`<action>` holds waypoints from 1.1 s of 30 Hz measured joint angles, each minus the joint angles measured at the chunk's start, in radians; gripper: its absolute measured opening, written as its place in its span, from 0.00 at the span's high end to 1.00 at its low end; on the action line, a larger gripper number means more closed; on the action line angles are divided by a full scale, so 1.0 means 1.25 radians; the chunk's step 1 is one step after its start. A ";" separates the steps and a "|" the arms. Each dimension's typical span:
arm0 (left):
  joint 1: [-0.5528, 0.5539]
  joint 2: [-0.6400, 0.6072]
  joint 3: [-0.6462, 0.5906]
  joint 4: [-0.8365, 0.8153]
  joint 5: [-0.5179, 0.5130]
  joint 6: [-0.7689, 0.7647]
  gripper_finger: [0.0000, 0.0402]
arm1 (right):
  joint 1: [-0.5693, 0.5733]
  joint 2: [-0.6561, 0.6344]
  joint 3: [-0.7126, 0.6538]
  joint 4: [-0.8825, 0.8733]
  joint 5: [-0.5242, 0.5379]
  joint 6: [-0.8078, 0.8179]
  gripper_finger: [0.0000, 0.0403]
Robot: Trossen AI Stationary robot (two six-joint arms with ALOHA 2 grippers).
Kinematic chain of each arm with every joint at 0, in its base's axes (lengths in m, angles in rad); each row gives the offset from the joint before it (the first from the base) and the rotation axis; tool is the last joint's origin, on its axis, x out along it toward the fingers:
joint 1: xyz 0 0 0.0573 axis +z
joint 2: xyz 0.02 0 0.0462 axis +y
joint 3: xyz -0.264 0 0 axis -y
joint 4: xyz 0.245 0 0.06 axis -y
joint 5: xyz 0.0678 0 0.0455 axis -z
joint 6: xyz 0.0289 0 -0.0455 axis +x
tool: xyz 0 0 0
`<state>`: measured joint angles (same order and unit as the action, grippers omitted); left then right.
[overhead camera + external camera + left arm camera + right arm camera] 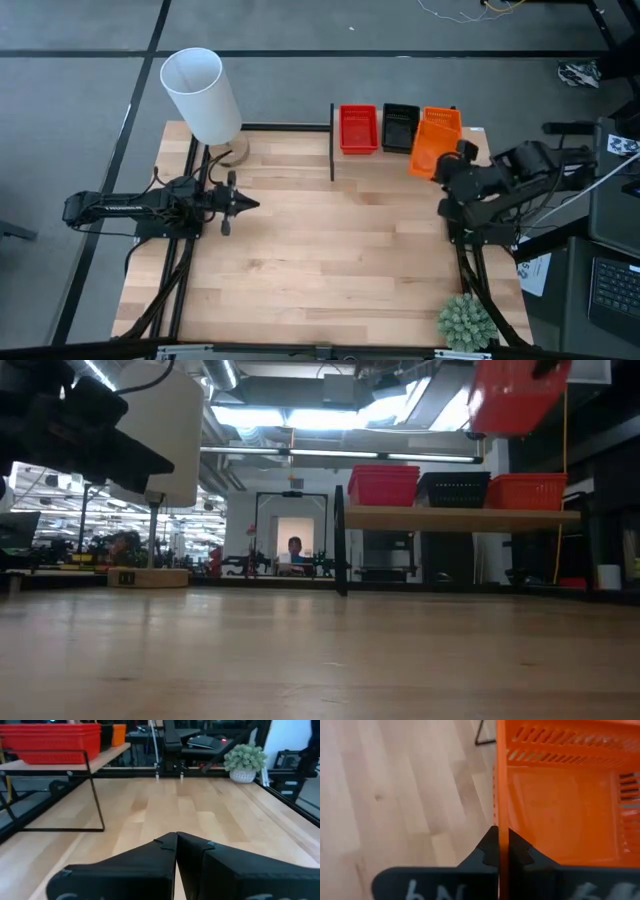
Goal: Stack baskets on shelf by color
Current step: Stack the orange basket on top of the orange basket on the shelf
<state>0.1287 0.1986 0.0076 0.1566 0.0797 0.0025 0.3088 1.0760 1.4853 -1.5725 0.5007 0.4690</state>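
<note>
Baskets are nearly all sorted, as far as the views show: on the shelf (470,135) sit a red stack (358,129), a black stack (400,127) and an orange stack (525,491), each in its own place side by side. One more orange basket (434,142) is in the air above the shelf's orange end, tilted, its side wall pinched between the closed fingers of the right hand (500,851). What looks left is to lower it squarely into the orange stack and let go; no loose baskets lie on the wooden surface (330,250). The left hand (176,845) waits low over the surface's left side, fingers closed on nothing. Elsewhere on the surface stand a white-shaded lamp (203,95) at the far left corner and a small potted plant (466,322) at the near right corner. Beyond is a large workshop-like room with ceiling lights, and a person (294,549) sits far off.
</note>
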 joint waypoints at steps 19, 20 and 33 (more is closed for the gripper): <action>0.000 -0.002 0.000 -0.011 -0.035 0.006 1.00 | -0.498 -0.062 -0.069 0.001 0.033 -0.591 1.00; 0.000 -0.002 0.000 -0.011 -0.035 0.006 1.00 | -0.532 -0.057 -0.069 0.001 0.017 -0.625 1.00; 0.000 -0.002 0.000 -0.011 -0.036 0.006 1.00 | -0.811 0.030 -0.069 0.058 -0.167 -0.862 1.00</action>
<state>0.1287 0.1960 0.0077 0.1425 0.0353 0.0101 -0.7052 1.1140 1.3994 -1.4997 0.2915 -0.6079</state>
